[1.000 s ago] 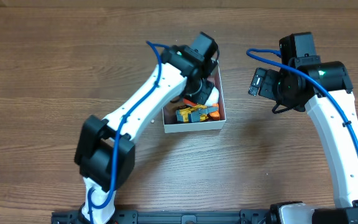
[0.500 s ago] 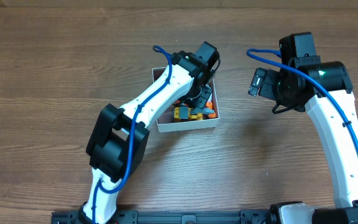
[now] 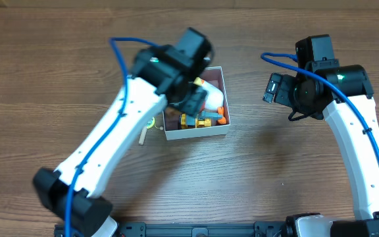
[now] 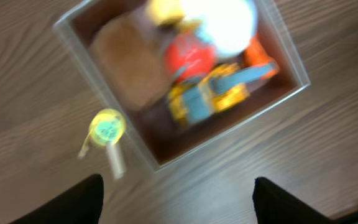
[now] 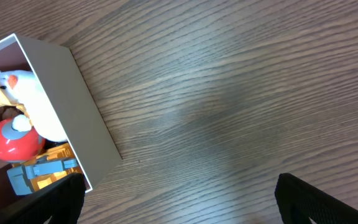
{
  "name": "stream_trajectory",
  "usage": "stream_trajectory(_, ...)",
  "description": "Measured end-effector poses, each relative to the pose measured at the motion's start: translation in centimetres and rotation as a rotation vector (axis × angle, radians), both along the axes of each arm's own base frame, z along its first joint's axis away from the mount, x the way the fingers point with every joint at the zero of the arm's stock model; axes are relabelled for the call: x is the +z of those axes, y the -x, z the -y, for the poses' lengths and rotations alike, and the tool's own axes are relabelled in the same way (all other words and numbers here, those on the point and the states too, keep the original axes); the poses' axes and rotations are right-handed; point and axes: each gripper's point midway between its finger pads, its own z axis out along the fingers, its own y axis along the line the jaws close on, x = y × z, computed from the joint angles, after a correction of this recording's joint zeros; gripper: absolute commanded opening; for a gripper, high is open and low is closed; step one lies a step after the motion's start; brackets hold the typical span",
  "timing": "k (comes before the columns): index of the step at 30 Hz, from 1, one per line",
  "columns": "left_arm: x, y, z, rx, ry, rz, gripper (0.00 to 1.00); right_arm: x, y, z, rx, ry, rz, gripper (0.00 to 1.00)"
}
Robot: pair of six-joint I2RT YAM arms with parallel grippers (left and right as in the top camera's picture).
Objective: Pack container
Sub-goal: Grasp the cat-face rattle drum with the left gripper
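The container [image 3: 196,134], a white-walled box, sits mid-table holding a white toy [image 3: 212,97], a yellow-and-blue truck [image 3: 199,120] and an orange piece [image 3: 221,120]. My left gripper [image 3: 194,99] hovers over its left part, open, with nothing between the fingers. In the blurred left wrist view the container [image 4: 235,127] lies below the open left gripper [image 4: 176,199], with a red ball [image 4: 191,57], a brown toy [image 4: 129,62] and the truck [image 4: 213,93] inside. My right gripper [image 3: 273,87] stands open and apart to the right. In the right wrist view the right gripper [image 5: 179,199] is open over bare wood, beside the container [image 5: 73,106].
A small yellow-green disc [image 4: 106,127] with a white stick [image 4: 117,163] lies on the wooden table just outside the container's left wall, showing from overhead as the disc [image 3: 151,124]. The left arm [image 3: 110,145] crosses the table's left half.
My left gripper has opened and drawn up and left out of the container. The container has slid a little to the left. The right arm has not moved.
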Motion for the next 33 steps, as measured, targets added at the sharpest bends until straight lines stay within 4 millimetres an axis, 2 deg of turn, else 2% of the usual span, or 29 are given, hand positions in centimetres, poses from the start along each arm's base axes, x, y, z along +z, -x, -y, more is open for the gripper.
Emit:
stream_trajectory(1, 0.2, 0.3, -1.3, 0.029, -0.017, -0.017, 0.63, 0.0, 0.0, 0.0, 0.0, 0.0, 0.0, 1.0)
stream_trajectory(4, 0.4, 1.6, -5.7, 0.132, -0.074, -0.092, 0.62, 0.0, 0.0, 0.0, 0.0, 0.0, -0.001, 1.0)
stream_trajectory(5, 0.6, 2.1, -7.2, 0.173, -0.096, -0.113, 0.63, 0.0, 0.1, 0.0, 0.0, 0.0, -0.002, 1.0)
stream_trajectory(6, 0.8, 2.5, -8.4, 0.202, -0.116, -0.126, 0.69, 0.0, 0.1, 0.0, 0.0, 0.001, -0.003, 1.0)
stream_trajectory(9, 2.7, 3.4, -12.2, 0.335, -0.15, -0.075, 0.75, -0.1, 0.2, 0.0, 0.0, 0.001, -0.008, 1.0)
stream_trajectory(13, 5.2, 5.0, -14.8, 0.428, -0.117, 0.056, 0.82, -0.1, 0.2, 0.0, 0.0, 0.002, -0.011, 1.0)
stream_trajectory(15, 5.1, 5.2, -15.3, 0.45, -0.094, 0.111, 0.82, -0.1, 0.2, 0.0, 0.0, 0.001, -0.011, 1.0)
stream_trajectory(17, 3.6, 4.6, -15.1, 0.456, -0.073, 0.144, 0.82, -0.1, 0.2, 0.0, 0.0, 0.002, -0.01, 1.0)
stream_trajectory(18, 2.1, 4.2, -14.9, 0.454, -0.07, 0.135, 0.82, -0.1, 0.3, 0.0, 0.0, 0.001, -0.011, 1.0)
stream_trajectory(21, -4.2, 2.7, -13.9, 0.438, -0.066, 0.074, 0.8, -0.1, 0.3, 0.0, 0.0, 0.002, -0.012, 1.0)
stream_trajectory(22, -6.2, 2.8, -13.7, 0.433, -0.069, 0.041, 0.79, -0.1, 0.3, 0.0, 0.0, 0.002, -0.011, 1.0)
stream_trajectory(23, -6.8, 2.8, -13.6, 0.43, -0.072, 0.032, 0.78, -0.1, 0.3, 0.0, 0.0, 0.002, -0.011, 1.0)
stream_trajectory(24, -10.0, 3.4, -13.4, 0.42, -0.086, -0.041, 0.78, -0.1, 0.2, 0.0, 0.0, 0.002, -0.011, 1.0)
stream_trajectory(25, -11.7, 3.2, -12.9, 0.405, -0.067, -0.051, 0.78, -0.1, 0.2, 0.0, 0.0, 0.002, -0.011, 1.0)
stream_trajectory(29, -15.0, 3.0, -11.8, 0.34, -0.038, -0.108, 0.75, 0.0, 0.0, 0.0, 0.0, 0.0, -0.001, 1.0)
stream_trajectory(33, -17.3, 2.7, -11.2, 0.285, -0.044, -0.161, 0.63, 0.0, 0.0, 0.0, -0.001, 0.0, 0.0, 1.0)
